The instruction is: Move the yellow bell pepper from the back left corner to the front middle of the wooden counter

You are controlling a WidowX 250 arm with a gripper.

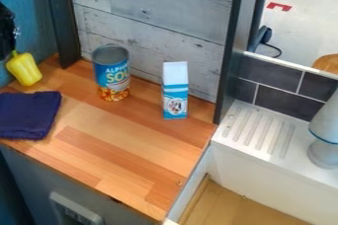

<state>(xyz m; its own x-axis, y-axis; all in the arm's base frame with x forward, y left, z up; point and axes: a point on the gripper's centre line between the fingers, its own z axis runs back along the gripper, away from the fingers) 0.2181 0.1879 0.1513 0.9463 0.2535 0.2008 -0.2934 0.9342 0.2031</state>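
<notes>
At the left edge, the black gripper point(7, 30) is partly in view, high beside the blue wall. Just below it is a yellow object point(25, 69) with a narrow upper end, tilted near the counter's back left corner; whether the two touch is unclear. A blue soup can point(112, 72) stands upright toward the back of the wooden counter point(125, 142). To its right a white and blue carton point(175, 91) stands upright. A folded dark blue cloth point(27, 114) lies at the counter's left side, in front of the yellow object.
Grey wood-look panels point(155, 21) back the counter, with dark upright posts at both sides. On the right are a white ridged drainboard point(261, 130), a pale grey object point(324, 140) standing on it, and dark tiles point(284, 101). A lower basin with a wooden-coloured floor point(231, 206) lies at bottom right.
</notes>
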